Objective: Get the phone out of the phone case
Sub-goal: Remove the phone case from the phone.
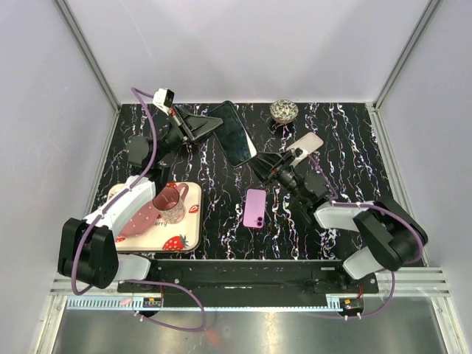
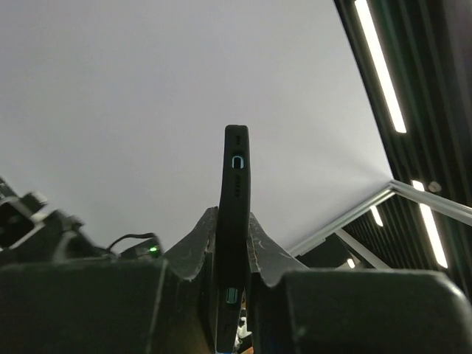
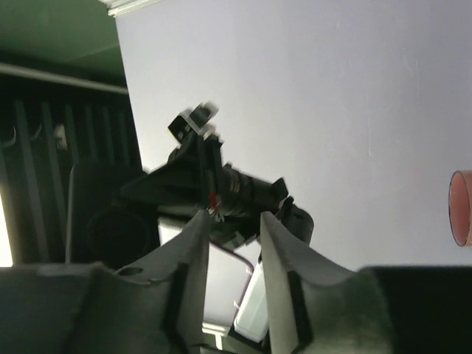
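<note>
A black phone in a black case [image 1: 234, 133] is held in the air over the back of the table, tilted, screen up. My left gripper [image 1: 198, 125] is shut on its left end. In the left wrist view the case [image 2: 236, 169] stands edge-on between the fingers of the left gripper [image 2: 233, 214]. My right gripper [image 1: 265, 164] is open just beside the phone's near right corner. In the right wrist view the right gripper [image 3: 230, 215] has its fingers apart, with a glossy rounded phone corner [image 3: 228, 284] showing low between them and the left arm beyond.
A purple phone [image 1: 255, 208] lies flat mid-table. A pale pink phone [image 1: 305, 143] lies at the back right, near a small bowl [image 1: 283, 110]. A strawberry-print tray [image 1: 184, 240] with a pink cup [image 1: 171, 203] sits at the front left.
</note>
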Robot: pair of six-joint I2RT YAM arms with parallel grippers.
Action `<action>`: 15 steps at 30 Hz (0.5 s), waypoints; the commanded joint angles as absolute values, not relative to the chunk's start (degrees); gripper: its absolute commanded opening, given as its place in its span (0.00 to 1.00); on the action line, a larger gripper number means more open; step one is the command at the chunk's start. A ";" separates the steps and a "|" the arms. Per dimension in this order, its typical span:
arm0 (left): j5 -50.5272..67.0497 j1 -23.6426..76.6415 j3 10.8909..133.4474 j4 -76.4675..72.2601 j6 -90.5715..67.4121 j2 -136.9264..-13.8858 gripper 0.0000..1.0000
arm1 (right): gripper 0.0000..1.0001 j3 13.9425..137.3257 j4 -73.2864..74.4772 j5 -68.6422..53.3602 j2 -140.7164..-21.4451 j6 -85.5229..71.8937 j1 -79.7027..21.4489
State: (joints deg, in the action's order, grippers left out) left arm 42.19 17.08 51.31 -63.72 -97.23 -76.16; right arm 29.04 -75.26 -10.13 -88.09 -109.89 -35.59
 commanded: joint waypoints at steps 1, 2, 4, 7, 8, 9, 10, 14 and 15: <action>42.01 16.79 53.88 -56.44 -91.51 -71.99 0.00 | 0.47 27.16 -76.51 -10.11 -78.77 -101.19 -35.60; 42.10 16.79 54.14 -53.03 -90.71 -71.37 0.00 | 0.52 26.55 -73.68 -9.93 -74.40 -99.77 -35.68; 42.10 16.70 54.49 -50.11 -88.26 -70.84 0.00 | 0.62 26.46 -63.88 -8.71 -69.72 -94.34 -35.68; 42.45 16.70 55.37 -46.32 -87.19 -70.93 0.00 | 0.77 27.07 -52.52 -6.60 -61.19 -87.48 -35.68; 42.80 16.70 55.55 -45.97 -87.36 -71.45 0.00 | 0.79 27.94 -50.47 -6.33 -58.04 -85.89 -35.68; 42.89 16.79 55.46 -46.49 -87.80 -71.72 0.00 | 0.82 28.73 -48.54 -6.24 -56.79 -84.39 -35.68; 42.89 16.79 55.37 -47.02 -88.41 -71.98 0.00 | 0.85 29.78 -44.60 -6.85 -55.82 -81.07 -35.68; 42.54 16.70 55.81 -47.20 -88.59 -73.03 0.00 | 0.92 37.94 -36.49 -12.03 -56.06 -74.80 -35.68; 42.54 16.70 55.90 -47.28 -88.77 -73.21 0.00 | 0.93 39.19 -34.56 -14.22 -56.86 -74.19 -35.60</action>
